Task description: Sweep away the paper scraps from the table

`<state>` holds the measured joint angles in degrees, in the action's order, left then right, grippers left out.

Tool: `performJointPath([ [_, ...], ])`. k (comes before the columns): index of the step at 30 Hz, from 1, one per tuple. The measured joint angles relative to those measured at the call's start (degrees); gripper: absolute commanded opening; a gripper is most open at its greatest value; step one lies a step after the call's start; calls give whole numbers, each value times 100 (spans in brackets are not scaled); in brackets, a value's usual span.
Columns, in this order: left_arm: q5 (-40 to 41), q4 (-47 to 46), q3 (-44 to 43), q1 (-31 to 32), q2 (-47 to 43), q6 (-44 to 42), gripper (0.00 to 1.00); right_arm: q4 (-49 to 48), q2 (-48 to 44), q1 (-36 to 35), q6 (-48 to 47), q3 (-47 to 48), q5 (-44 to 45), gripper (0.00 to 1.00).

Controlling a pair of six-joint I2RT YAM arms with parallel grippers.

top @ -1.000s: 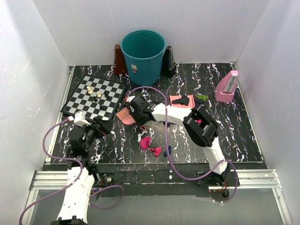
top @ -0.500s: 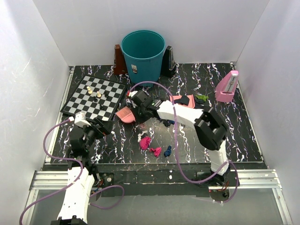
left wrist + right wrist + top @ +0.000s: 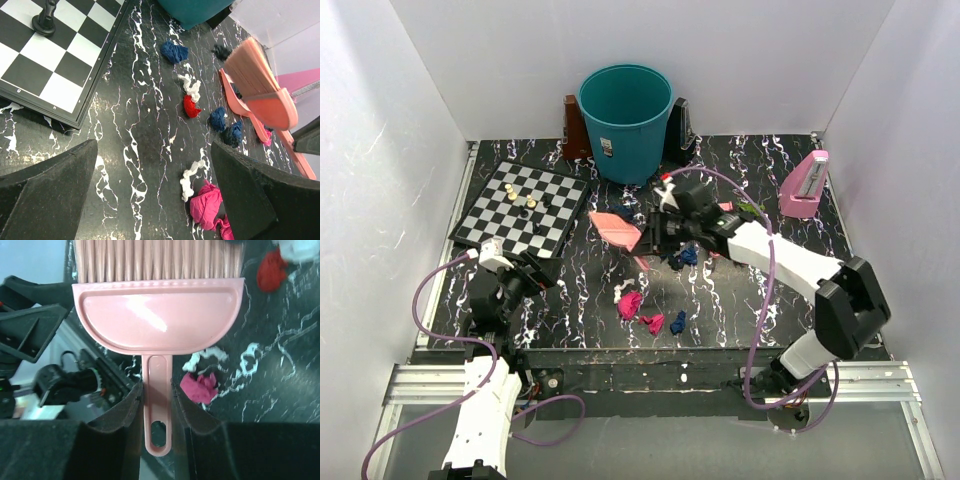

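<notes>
- now the right gripper [image 3: 660,235] has risen and turned, lifting the pink brush [image 3: 617,230] near the chessboard [image 3: 520,205] corner, just in front of the teal bin [image 3: 625,120].
- its elbow has moved out, further from the bin.
- the paper scraps [image 3: 630,304] still lie on the table [image 3: 590,310], most well in front of the bin, with a few blue ones nearer it beside the gripper.
- only the right wrist view shows that gripper's fingers [image 3: 127,410] pressed tight on the brush handle.
- only the left wrist view shows the left gripper [image 3: 154,147] spread wide with nothing between, a red scrap [image 3: 191,106] among white ones, and the pink dustpan [image 3: 235,102] edge under the brush.
</notes>
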<state>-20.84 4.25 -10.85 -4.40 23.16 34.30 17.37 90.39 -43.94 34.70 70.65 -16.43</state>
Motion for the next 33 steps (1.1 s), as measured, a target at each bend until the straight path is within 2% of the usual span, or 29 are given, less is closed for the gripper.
performJointPath([
  [6,-4,-2,0,0,-2,0,97,-1991,-654,820,1814,-2004,-1104,13],
  [15,-17,-2,0,0,-2,0,97,-2767,-669,822,2426,-2144,-1624,13],
  [18,-17,-2,0,0,0,0,97,-2315,-597,769,2170,-1825,-1541,13],
  [24,-20,-4,0,0,0,0,97,-1130,-103,321,1156,-599,-638,12],
  [28,-37,-26,2,0,7,0,98,-719,-81,118,734,-496,-249,12],
  [33,-387,-439,72,0,249,20,98,105,-334,120,188,-520,673,12],
])
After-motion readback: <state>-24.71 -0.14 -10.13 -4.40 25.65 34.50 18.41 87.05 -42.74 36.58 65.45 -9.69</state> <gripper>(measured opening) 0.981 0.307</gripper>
